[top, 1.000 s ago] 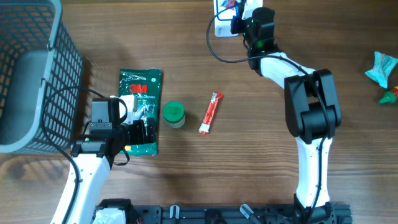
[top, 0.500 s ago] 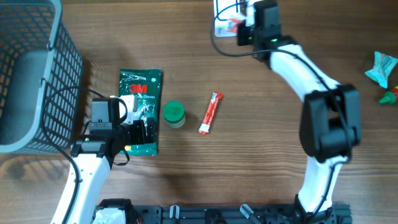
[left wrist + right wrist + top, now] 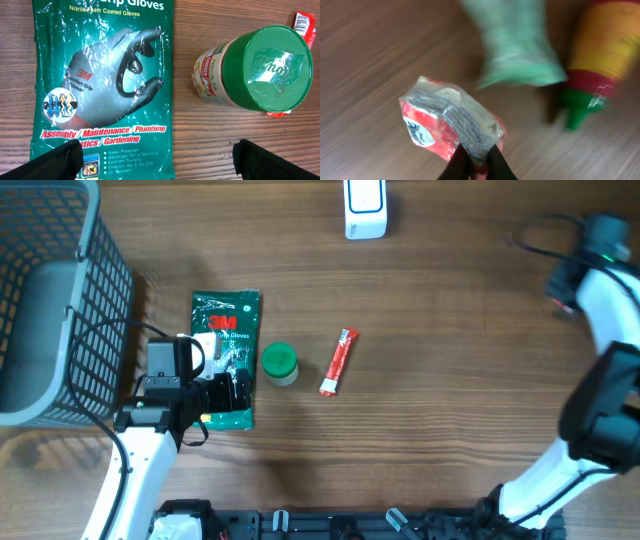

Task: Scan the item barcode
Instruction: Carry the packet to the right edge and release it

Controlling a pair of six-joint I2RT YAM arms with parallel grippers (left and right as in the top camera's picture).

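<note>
One packet (image 3: 451,127): pinched in the closed jaws of the right gripper (image 3: 476,159).
One glove pack (image 3: 102,85), one jar (image 3: 255,67): ahead of the wide, empty jaws of the left gripper (image 3: 160,159).

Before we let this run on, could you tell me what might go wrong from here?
The right gripper pinches the red-and-white packet only by one end, so it might slip. It hangs beside the teal pouch and squeeze bottle; lowering could knock them.
</note>
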